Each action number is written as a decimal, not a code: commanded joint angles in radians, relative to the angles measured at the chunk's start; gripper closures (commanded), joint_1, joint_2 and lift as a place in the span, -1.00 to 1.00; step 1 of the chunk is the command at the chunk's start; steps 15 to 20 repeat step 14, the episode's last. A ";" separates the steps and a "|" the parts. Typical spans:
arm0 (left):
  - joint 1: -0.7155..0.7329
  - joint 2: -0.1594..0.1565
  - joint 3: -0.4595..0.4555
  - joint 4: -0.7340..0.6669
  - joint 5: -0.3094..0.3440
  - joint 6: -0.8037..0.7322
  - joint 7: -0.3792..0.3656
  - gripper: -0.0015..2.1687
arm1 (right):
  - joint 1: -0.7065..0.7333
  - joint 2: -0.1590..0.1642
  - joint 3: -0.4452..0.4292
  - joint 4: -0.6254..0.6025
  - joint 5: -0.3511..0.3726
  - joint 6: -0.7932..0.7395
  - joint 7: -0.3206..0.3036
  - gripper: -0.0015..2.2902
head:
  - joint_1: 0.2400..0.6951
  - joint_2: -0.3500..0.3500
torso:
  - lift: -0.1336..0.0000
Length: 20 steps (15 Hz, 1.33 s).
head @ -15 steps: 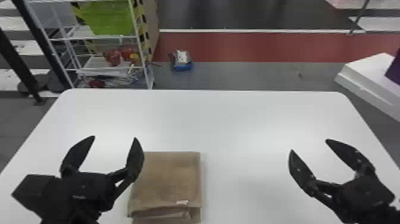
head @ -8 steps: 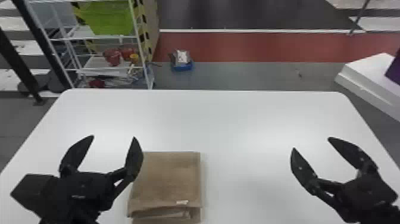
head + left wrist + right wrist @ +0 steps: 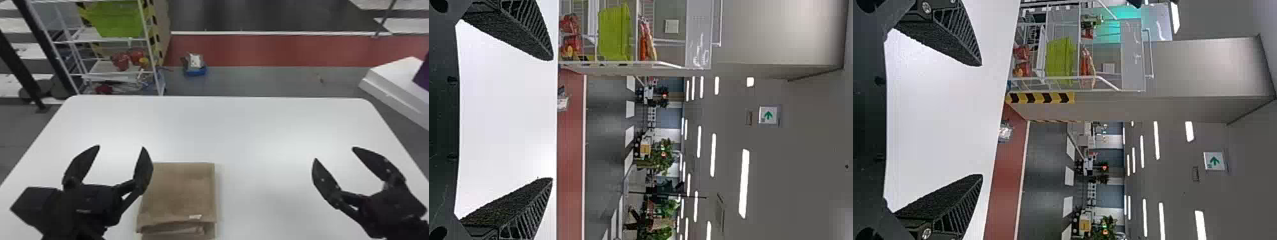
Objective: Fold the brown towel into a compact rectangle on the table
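Seems folded, at checking stage | lies at table's point(image 3: 255, 127) seven o'clock: rectangular brown cloth towel point(image 3: 182, 191) | spread wide, empty: black two-fingered left gripper point(image 3: 121, 147) at nine, black two-fingered right gripper point(image 3: 334, 153) at three | at most, square layers along six-o'clock edge

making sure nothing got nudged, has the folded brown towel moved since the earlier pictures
No, the folded brown towel lies in the same place, judged against the far edge of the white table.
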 commanded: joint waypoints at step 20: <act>-0.009 0.000 -0.009 0.003 -0.008 0.000 0.000 -0.98 | -0.012 0.001 -0.006 0.002 0.009 0.010 -0.001 -0.92 | 1.00 0.03 | -0.84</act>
